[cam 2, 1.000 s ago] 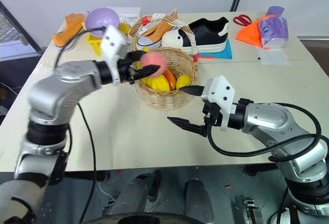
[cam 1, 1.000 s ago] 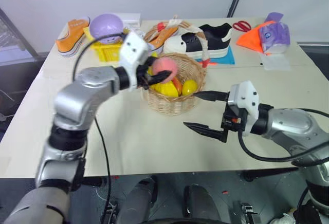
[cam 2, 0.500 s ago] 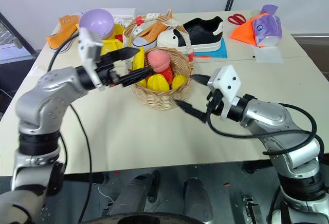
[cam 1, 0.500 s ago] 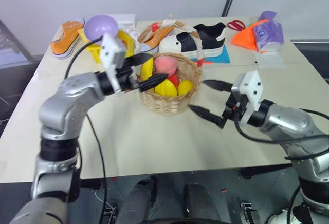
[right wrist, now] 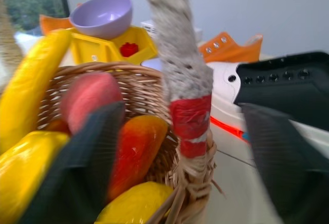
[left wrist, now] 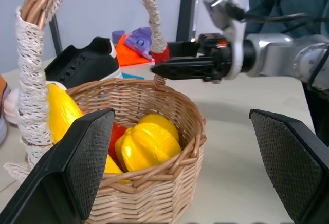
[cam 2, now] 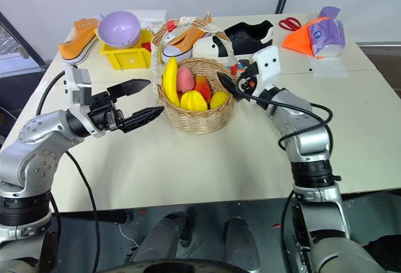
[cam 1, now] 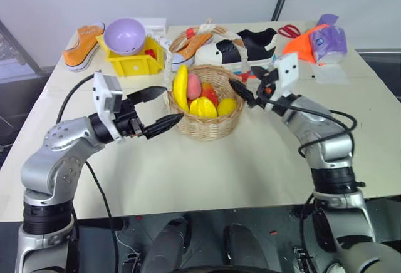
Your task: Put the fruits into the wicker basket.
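the wicker basket (cam 1: 207, 123) sits mid tabletop (cam 1: 188, 179) with banana (cam 1: 180, 87), peach (cam 1: 194, 85), red-yellow mango (cam 2: 202, 89), ridged yellow fruit (cam 1: 203, 107) and lemon (cam 1: 227, 106) all inside it. the left tool (cam 1: 156, 107) hovers just left of the basket, fingers spread wide and empty. the right tool (cam 1: 245, 85) sits at the basket's right rim, either side of the wrapped handle (right wrist: 187, 106), part open, gripping nothing i can make out. no fruit lies loose beside the basket, so i'd judge the job nearly done; best to close the right tool gently on that handle
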Tool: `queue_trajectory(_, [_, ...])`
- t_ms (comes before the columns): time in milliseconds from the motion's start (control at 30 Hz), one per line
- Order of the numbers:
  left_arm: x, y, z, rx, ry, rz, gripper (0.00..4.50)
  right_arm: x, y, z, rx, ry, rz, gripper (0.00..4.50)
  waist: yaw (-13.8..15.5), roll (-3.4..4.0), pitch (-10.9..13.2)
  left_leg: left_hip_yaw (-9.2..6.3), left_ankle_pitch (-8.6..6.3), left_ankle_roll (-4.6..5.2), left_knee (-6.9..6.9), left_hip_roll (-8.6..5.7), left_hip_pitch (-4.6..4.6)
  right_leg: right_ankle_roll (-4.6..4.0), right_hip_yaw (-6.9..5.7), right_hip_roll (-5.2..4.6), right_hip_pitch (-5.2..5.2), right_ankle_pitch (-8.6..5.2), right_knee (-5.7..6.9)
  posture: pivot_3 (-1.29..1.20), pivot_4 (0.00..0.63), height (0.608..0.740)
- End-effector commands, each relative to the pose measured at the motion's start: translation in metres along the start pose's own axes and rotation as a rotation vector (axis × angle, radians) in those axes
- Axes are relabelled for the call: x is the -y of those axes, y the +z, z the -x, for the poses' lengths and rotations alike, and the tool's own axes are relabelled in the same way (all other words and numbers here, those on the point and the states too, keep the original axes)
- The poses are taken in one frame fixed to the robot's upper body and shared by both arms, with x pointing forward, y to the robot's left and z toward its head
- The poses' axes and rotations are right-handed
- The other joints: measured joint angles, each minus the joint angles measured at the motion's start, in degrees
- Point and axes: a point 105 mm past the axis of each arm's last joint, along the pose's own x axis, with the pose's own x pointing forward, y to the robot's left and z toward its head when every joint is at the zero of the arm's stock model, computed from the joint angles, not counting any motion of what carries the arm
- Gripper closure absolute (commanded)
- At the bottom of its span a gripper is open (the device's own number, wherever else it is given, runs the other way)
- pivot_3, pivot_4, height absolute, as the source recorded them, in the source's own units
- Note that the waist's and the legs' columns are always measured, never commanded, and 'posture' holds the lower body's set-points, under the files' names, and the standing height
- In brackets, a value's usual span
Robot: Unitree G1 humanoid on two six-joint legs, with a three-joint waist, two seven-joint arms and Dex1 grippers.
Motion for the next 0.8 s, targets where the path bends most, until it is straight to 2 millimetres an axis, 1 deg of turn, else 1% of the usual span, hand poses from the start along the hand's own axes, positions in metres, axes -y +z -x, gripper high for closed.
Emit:
queue_trajectory(33, [0.007,0.01,-0.002,0.034,-0.015,-0.04,0.0,0.002,0.021,-0.002,0.084,-0.02,0.015,2.84,-0.1,0.0,0.0,0.0,0.04,0.01,-0.04,0.0,0.0,0.0,0.01,0.01,-0.03,0.0,0.01,0.0,0.15,0.74])
queue_trajectory(67, [0.008,0.009,-0.003,0.034,-0.015,-0.039,0.0,0.003,0.023,-0.001,0.095,-0.031,0.017,3.41,-0.1,0.0,0.0,0.0,0.05,0.0,-0.06,0.0,0.01,0.01,0.02,0.01,-0.04,0.0,0.02,0.0,0.15,0.74])
queue_trajectory(133, [0.007,0.007,-0.006,0.027,-0.009,-0.049,0.0,0.007,0.029,0.002,0.117,-0.065,0.049,4.39,-0.1,0.01,0.0,0.0,0.06,-0.05,-0.12,0.0,0.05,0.01,0.03,0.01,-0.04,0.01,0.03,0.0,0.15,0.74])
queue_trajectory(200, [0.005,0.006,-0.009,0.031,-0.001,-0.046,0.0,0.018,0.037,0.009,0.145,-0.135,0.104,4.45,-0.1,0.04,0.0,0.03,0.07,-0.07,-0.17,0.0,0.07,0.0,0.04,0.02,-0.06,0.01,0.06,0.0,0.15,0.74])
queue_trajectory(267, [0.006,0.006,-0.012,0.039,-0.005,-0.041,0.0,0.032,0.046,0.02,0.177,-0.215,0.128,4.45,0.0,0.04,0.0,0.03,0.05,-0.13,-0.18,0.0,0.07,0.0,0.04,0.02,-0.09,0.0,0.07,0.0,0.15,0.74])
queue_trajectory(333, [0.008,0.004,-0.017,0.044,-0.012,-0.037,0.0,0.062,0.057,0.044,0.198,-0.362,0.158,4.45,0.3,0.04,0.0,0.03,0.05,-0.13,-0.2,0.0,0.06,0.0,0.06,0.02,-0.09,0.0,0.07,0.0,0.15,0.74])
queue_trajectory(367, [0.009,0.003,-0.019,0.046,-0.016,-0.034,0.0,0.073,0.061,0.055,0.208,-0.42,0.173,4.45,0.4,0.05,0.0,0.02,0.06,-0.14,-0.2,-0.02,0.04,0.0,0.05,0.02,-0.09,0.0,0.07,0.0,0.15,0.74])
queue_trajectory(400, [0.01,0.003,-0.022,0.053,-0.022,-0.032,0.0,0.084,0.065,0.069,0.213,-0.475,0.189,4.45,0.4,0.05,0.0,0.02,0.06,-0.14,-0.2,-0.04,0.04,0.0,0.05,0.03,-0.09,0.0,0.07,0.0,0.15,0.74])
queue_trajectory(467, [0.011,0.004,-0.027,0.071,-0.022,-0.031,0.0,0.1,0.07,0.091,0.21,-0.556,0.22,4.45,0.5,0.05,0.0,0.02,0.06,-0.14,-0.2,-0.07,0.04,0.0,0.05,0.0,-0.05,0.0,0.04,0.0,0.15,0.74])
queue_trajectory(567, [0.01,0.003,-0.036,0.093,-0.012,-0.033,0.0,0.125,0.065,0.12,0.148,-0.668,0.259,4.45,0.1,0.05,0.0,0.04,0.1,-0.06,-0.23,-0.04,0.05,0.0,0.05,-0.02,0.15,0.0,0.04,0.0,0.15,0.74])
queue_trajectory(667, [0.014,0.003,-0.044,0.11,-0.04,-0.027,0.0,0.155,0.048,0.149,0.049,-0.821,0.244,4.45,-0.6,0.12,0.0,0.09,0.13,-0.03,-0.26,0.01,0.08,-0.01,0.09,0.0,0.1,0.0,0.1,0.0,0.15,0.74])
queue_trajectory(733, [0.016,0.002,-0.048,0.111,-0.055,-0.026,0.0,0.167,0.039,0.16,0.02,-0.885,0.2,4.45,-1.0,0.14,0.0,0.11,0.14,-0.03,-0.29,0.04,0.1,-0.01,0.1,0.01,0.1,0.0,0.12,0.0,0.15,0.74])
queue_trajectory(800, [0.018,0.0,-0.05,0.109,-0.066,-0.03,0.0,0.173,0.033,0.167,0.013,-0.924,0.182,4.45,-1.3,0.2,0.0,0.11,0.15,-0.02,-0.29,0.03,0.1,0.0,0.1,0.02,0.11,0.0,0.12,0.0,0.15,0.74])
